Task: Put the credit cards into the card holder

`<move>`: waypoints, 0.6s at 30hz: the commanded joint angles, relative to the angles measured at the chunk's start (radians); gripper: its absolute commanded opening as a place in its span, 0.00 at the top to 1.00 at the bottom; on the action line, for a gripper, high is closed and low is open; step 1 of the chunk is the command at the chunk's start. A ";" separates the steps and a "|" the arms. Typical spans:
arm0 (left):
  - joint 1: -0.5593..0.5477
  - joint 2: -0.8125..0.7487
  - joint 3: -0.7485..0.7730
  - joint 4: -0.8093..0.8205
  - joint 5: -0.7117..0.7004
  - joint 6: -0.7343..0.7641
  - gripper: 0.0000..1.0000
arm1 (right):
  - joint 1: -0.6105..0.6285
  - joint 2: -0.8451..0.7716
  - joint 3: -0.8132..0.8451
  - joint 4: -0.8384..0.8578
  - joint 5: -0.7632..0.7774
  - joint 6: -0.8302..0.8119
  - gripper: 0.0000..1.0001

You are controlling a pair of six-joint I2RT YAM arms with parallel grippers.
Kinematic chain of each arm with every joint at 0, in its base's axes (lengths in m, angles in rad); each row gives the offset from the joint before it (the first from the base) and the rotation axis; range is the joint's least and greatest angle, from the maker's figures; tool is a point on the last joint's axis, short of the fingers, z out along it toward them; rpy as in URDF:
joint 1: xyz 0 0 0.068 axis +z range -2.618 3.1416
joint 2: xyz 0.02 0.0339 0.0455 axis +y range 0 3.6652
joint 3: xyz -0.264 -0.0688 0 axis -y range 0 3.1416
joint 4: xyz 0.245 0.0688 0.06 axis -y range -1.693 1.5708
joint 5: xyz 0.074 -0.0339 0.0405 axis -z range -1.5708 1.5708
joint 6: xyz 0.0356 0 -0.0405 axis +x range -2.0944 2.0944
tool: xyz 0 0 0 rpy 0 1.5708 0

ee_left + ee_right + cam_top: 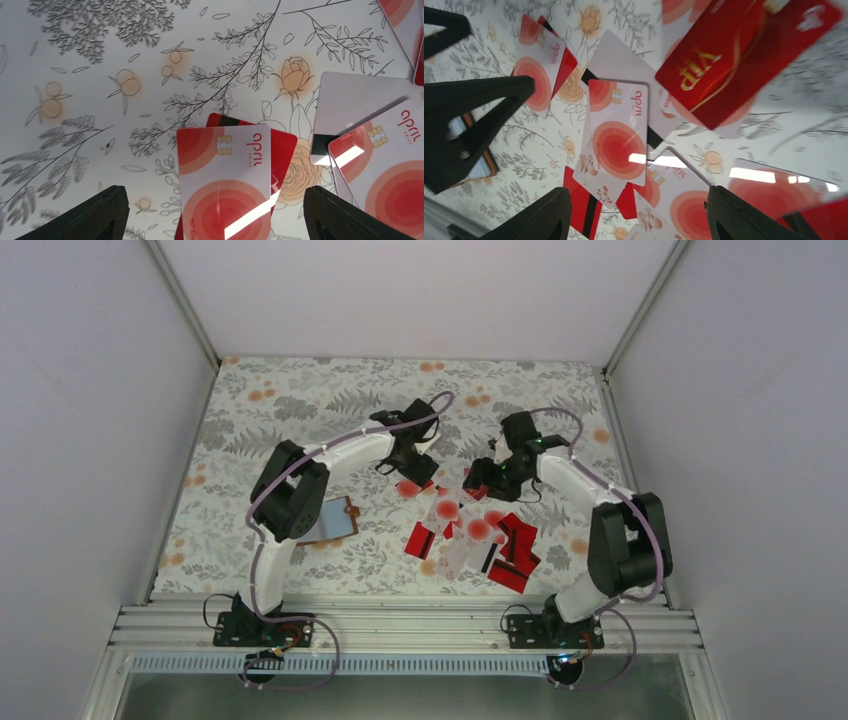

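Note:
The credit cards (478,532) lie scattered right of centre, some solid red, some white with red blotches. My left gripper (413,472) hovers open at the pile's far left edge. In the left wrist view its fingers (107,215) straddle a white blotched card (225,185) that lies flat on a red card (284,150), touching neither. My right gripper (478,490) is open above the pile; its wrist view shows several overlapping cards (616,135) between and beyond its fingers (541,215). The card holder (330,519) lies open by the left arm, brown with pale blue-grey pockets.
A floral cloth (300,410) covers the table. A red VIP card (744,55) lies at the pile's edge in the right wrist view. The left gripper's black fingers (474,115) show there too, close to mine. Grey walls enclose the table on three sides.

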 commanded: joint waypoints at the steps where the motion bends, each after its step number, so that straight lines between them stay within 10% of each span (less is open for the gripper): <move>1: -0.017 0.019 0.069 -0.015 0.030 0.008 0.14 | -0.039 -0.098 -0.010 -0.064 0.171 0.020 0.31; 18: -0.056 0.061 0.140 0.128 0.287 -0.189 0.32 | -0.195 -0.021 -0.032 0.003 0.018 0.085 0.26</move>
